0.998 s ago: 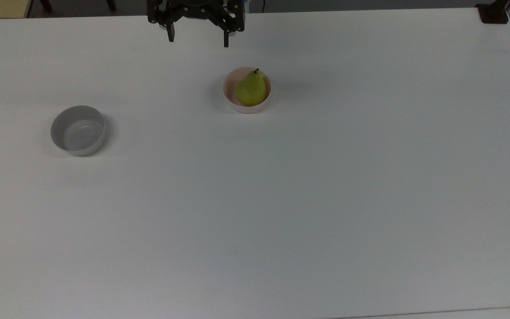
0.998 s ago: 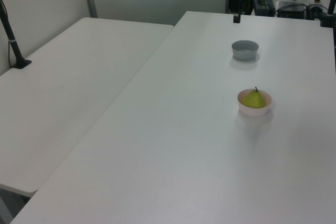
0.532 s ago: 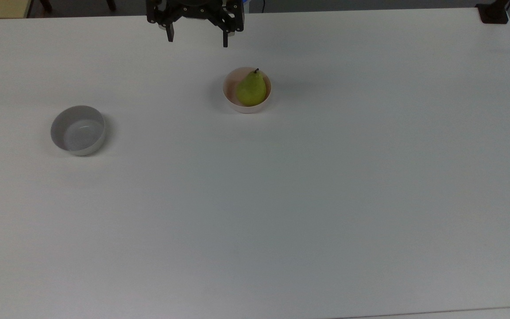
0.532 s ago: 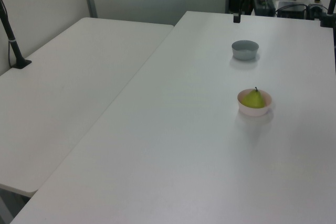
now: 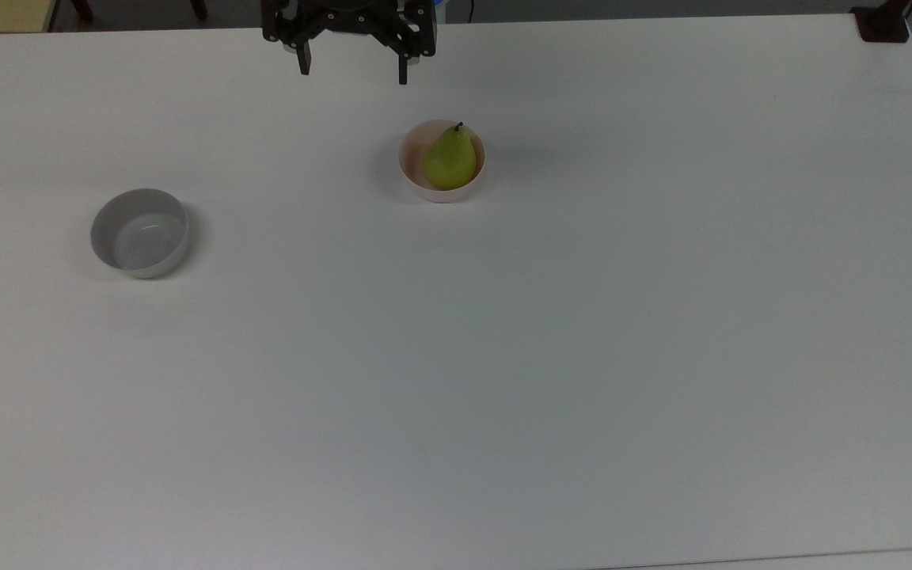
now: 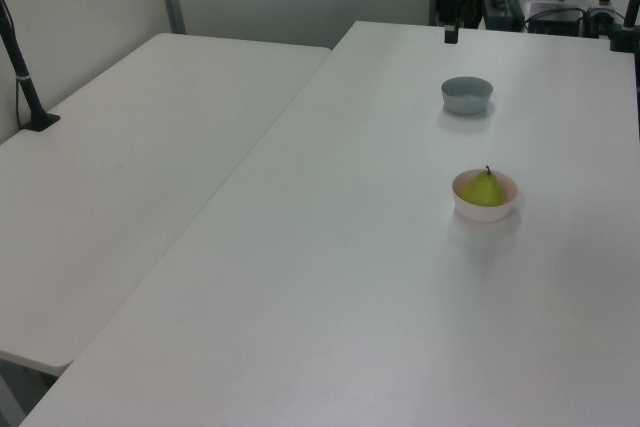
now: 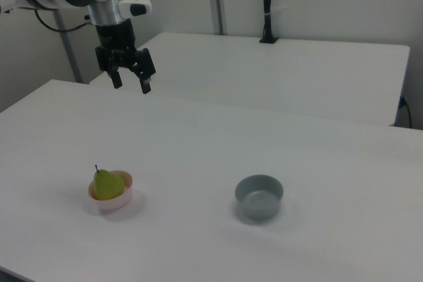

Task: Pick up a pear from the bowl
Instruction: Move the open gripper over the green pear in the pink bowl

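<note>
In the top view, the tool hangs over the far edge of the white surface, a little to the top view's left of the middle. Its two dark fingers point down and stand well apart, so the tool is open and holds nothing. The yellow-green pear sits in the small pale pink bowl, its dark stem pointing toward the far edge. The bowl stands near the far edge, to the top view's right of the tool and apart from it. A grey bowl stands well apart from it, toward the top view's left edge of the surface.

In the left view, the pear rests in the pink bowl close to the left view's right edge of the surface. The grey bowl stands farther back.

In the right view, the tool hangs high above the surface with its fingers spread. The pear in the pink bowl is lower, near the front edge on the right view's left. The grey bowl stands to the right view's right of it.
</note>
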{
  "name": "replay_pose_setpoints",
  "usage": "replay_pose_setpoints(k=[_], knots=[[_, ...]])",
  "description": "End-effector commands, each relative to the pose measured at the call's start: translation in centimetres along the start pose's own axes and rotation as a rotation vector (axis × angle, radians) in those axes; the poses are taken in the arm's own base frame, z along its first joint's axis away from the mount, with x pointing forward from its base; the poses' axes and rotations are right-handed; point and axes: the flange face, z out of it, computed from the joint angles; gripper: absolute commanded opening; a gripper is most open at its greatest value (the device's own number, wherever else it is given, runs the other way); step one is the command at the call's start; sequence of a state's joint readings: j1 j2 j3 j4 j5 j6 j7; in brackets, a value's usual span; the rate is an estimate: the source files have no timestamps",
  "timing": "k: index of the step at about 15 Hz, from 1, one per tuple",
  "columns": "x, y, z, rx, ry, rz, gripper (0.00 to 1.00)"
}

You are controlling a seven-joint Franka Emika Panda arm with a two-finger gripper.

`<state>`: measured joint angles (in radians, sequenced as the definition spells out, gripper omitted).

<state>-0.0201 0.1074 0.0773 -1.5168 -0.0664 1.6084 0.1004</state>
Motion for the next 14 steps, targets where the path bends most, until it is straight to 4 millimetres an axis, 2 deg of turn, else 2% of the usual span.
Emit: replay_pose_setpoints(k=[1,2,8,10,11,14], knots=[[-0.5,0.1,-0.6,-0.005,0.005,-0.009,1.00],[-1.0,0.1,-1.0,-0.006,0.013,-0.010,1.00],[-4.5,-0.8,0.9,-0.016,-0.002,-0.043,1.00],[-5.8,-1.6,2.3,-0.020,-0.005,-0.065,1.00],[-6.4,-2.6,3.1,-0.022,-0.015,-0.100,1.00],[-7.2,-5.3,7.0,-0.023,-0.026,-0.233,1.00]])
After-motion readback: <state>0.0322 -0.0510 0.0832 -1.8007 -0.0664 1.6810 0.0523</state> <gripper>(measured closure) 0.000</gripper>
